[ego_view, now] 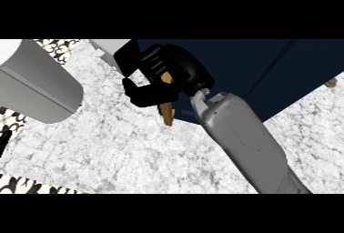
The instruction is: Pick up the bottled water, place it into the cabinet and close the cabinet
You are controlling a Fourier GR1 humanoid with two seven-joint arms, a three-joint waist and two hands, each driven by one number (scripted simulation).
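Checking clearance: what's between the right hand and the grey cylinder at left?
Head view: a grey-and-black block and bare counter between grey cylinder and right hand, which grips the handle.

The counter, across the middle and toward 6 o'clock, looks like stone: white with a fine grey mottle and no gloss. At 1 o'clock the cabinet has a smooth, dark navy painted face with a faint sheen. The cabinet handle is a tan-brown bar, either wood or brushed brass. At 12 o'clock the right hand is matt black and plastic-looking. Its forearm, toward 5 o'clock, is a smooth grey shell with soft highlights. At 9 o'clock is a smooth, matt grey cylinder.
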